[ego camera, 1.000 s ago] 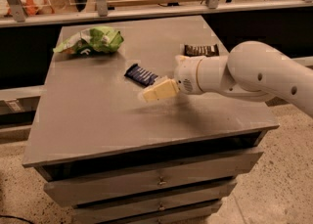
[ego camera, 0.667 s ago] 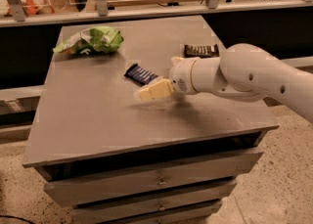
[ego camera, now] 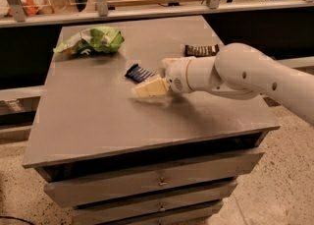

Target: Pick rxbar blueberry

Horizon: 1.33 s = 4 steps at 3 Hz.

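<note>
Grey metal bench (ego camera: 88, 121) with drawers is being used as the work surface. The small, flat, navy-blue rxbar blueberry (ego camera: 139, 73) is lying near the bench centre, set diagonally, not being gripped. The pale two-finger gripper (ego camera: 150, 76) on a white arm is being held low just right of it, jaws spread, nothing being pinched. A brownish-black rectangular bar (ego camera: 201, 49) is lying behind the arm. A crumpled green-and-white snack bag (ego camera: 91, 41) is resting at back left, well apart.

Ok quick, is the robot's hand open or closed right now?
Gripper: open; it's just beside the rxbar blueberry on the table.
</note>
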Tool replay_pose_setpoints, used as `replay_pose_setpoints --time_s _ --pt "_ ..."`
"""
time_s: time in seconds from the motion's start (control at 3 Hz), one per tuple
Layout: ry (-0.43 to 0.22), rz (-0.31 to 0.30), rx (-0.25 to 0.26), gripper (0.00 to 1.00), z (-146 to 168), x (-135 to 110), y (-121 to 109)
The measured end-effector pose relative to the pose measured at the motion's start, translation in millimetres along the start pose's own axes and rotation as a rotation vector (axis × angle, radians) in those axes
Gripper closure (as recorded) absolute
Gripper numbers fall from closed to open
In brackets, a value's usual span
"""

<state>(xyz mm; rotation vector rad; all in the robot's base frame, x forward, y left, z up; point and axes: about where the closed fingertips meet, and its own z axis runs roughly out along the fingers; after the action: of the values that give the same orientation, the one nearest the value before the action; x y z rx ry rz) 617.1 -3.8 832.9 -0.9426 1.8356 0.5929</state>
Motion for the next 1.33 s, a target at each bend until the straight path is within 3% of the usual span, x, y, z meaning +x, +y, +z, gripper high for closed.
replay_pose_setpoints --time_s 1.0,1.33 --pt "-0.019 -0.038 -0.031 0.88 10 -10 3" --pt "-0.075 -0.059 -0.083 1.0 10 -37 14"
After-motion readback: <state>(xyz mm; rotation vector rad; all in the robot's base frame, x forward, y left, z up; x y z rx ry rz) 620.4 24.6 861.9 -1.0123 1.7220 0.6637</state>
